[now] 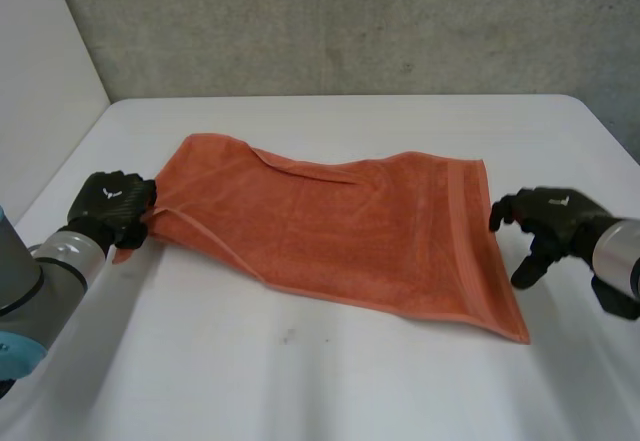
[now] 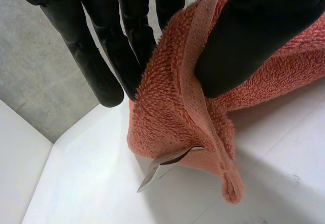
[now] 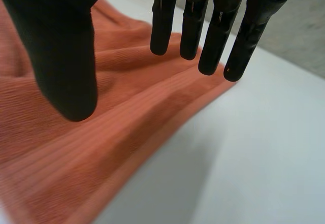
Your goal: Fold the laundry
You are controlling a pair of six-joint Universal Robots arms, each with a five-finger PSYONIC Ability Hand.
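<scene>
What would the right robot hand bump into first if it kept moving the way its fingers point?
Most likely the orange towel: the right robot hand aims its open fingers at the towel's banded edge, just short of it. How high they hover above it is unclear.

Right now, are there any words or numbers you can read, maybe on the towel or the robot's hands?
No text here can be read.
Tag on the towel: no print can be made out.
White mark on the left hand: too small to read.
White mark on the right hand: too small to read.
</scene>
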